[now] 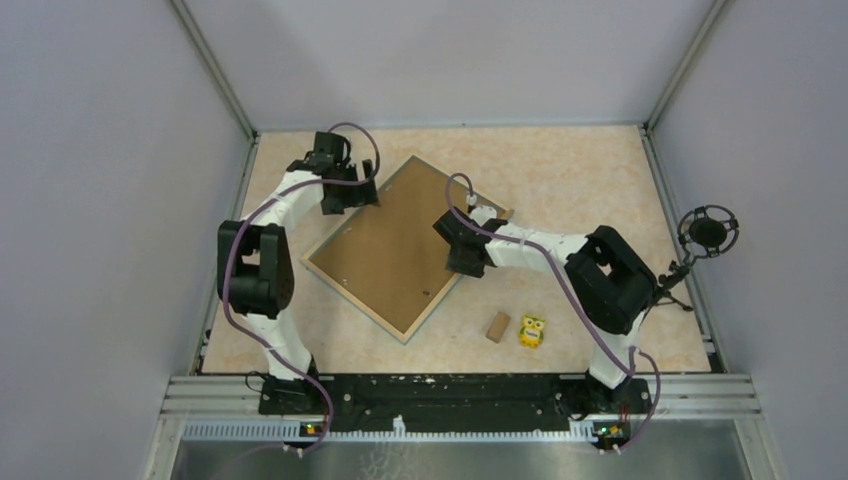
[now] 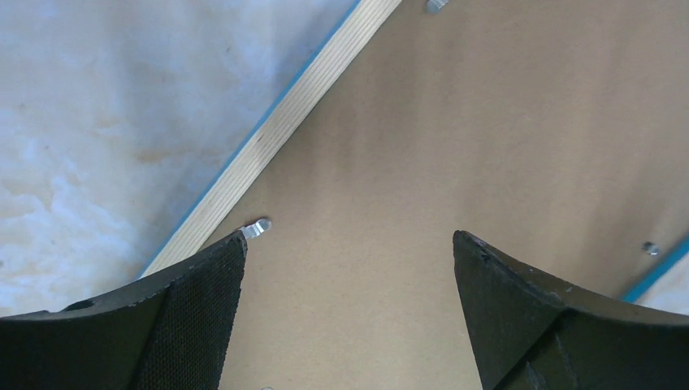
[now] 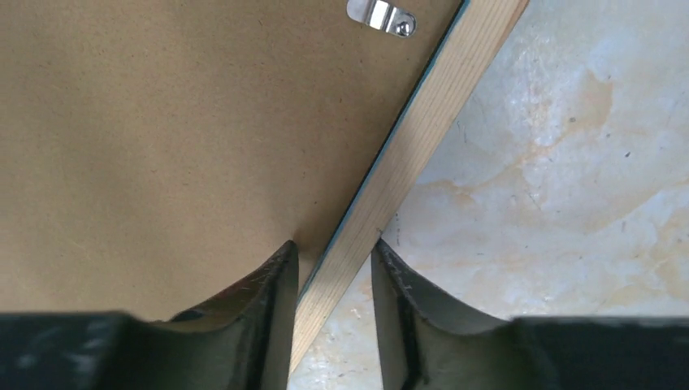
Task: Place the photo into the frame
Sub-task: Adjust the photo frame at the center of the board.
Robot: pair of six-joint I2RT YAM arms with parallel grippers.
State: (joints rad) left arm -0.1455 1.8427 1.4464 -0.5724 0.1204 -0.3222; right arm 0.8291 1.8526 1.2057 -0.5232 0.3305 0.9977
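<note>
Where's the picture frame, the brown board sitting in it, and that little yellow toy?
the frame point(image 3: 409, 162), right wrist view, on its light wood rim.
brown backing board point(image 1: 385, 250), top view, on its middle.
yellow toy point(image 1: 532, 331), top view, on its body.

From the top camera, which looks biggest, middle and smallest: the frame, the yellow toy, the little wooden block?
1. The frame, by far the largest.
2-3. The yellow toy and the wooden block look about alike, too close to rank.
</note>
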